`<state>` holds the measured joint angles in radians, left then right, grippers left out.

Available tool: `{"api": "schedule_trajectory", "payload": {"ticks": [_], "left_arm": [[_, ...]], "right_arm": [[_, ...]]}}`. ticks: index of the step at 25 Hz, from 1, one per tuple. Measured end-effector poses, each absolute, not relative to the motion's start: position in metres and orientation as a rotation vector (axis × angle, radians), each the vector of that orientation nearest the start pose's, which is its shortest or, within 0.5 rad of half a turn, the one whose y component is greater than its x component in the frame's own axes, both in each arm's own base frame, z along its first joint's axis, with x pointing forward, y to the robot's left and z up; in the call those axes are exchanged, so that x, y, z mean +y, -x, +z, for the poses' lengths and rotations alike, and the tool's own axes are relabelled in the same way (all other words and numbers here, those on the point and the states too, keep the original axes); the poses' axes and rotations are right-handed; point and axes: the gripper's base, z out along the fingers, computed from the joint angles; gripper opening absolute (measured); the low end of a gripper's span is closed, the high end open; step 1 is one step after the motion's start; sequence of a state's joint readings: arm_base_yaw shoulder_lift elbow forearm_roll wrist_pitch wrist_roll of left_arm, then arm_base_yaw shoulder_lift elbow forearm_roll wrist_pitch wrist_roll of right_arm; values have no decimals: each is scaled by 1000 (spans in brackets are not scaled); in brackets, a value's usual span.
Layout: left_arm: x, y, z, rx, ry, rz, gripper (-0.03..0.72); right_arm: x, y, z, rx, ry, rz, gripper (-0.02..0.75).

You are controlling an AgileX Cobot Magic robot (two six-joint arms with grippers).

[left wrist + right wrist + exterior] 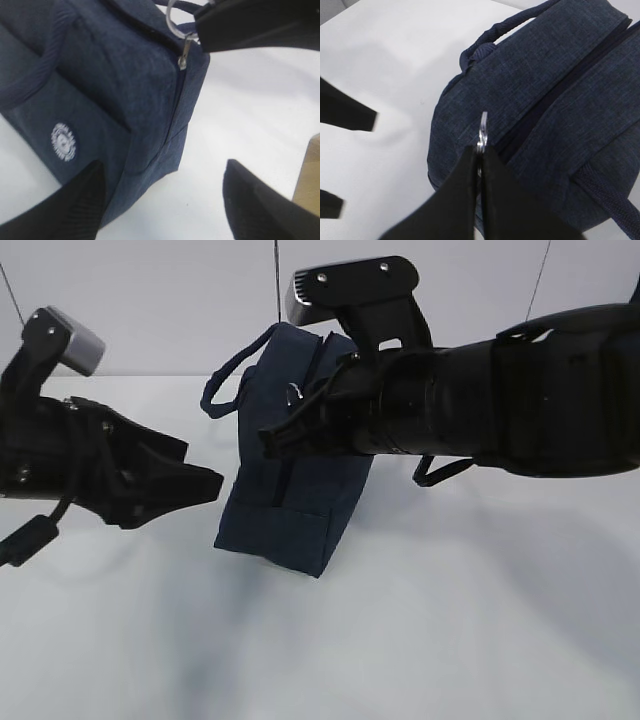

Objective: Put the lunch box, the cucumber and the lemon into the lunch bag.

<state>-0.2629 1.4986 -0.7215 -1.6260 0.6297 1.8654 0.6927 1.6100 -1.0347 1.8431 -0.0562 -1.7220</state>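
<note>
The dark navy lunch bag [290, 490] stands tilted on the white table, its zipper closed along the top. It also shows in the left wrist view [100, 90] and the right wrist view [555, 100]. My right gripper [480, 150] is shut on the metal ring pull [483, 131] at the end of the zipper; the pull also shows in the left wrist view [176, 15]. My left gripper [162, 180] is open and empty, just left of the bag's lower end. The lunch box, the cucumber and the lemon are out of view.
The white table [450, 620] spreads around the bag. One loop handle [222, 380] hangs off the bag's left side. A tan edge [310, 175] shows at the right of the left wrist view.
</note>
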Motion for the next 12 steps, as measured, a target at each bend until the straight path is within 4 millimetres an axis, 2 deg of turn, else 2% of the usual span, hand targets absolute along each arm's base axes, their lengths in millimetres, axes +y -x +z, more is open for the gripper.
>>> {"api": "schedule_trajectory", "payload": {"ticks": [4,12], "left_arm": [[-143,-276,219,1979,-890,-701,497],[-146,-286,204,2020,-898,-652,491]], "right_arm": [[227,-281,262,2035,539,464,0],[229,-280,262,2033,540,496,0]]}}
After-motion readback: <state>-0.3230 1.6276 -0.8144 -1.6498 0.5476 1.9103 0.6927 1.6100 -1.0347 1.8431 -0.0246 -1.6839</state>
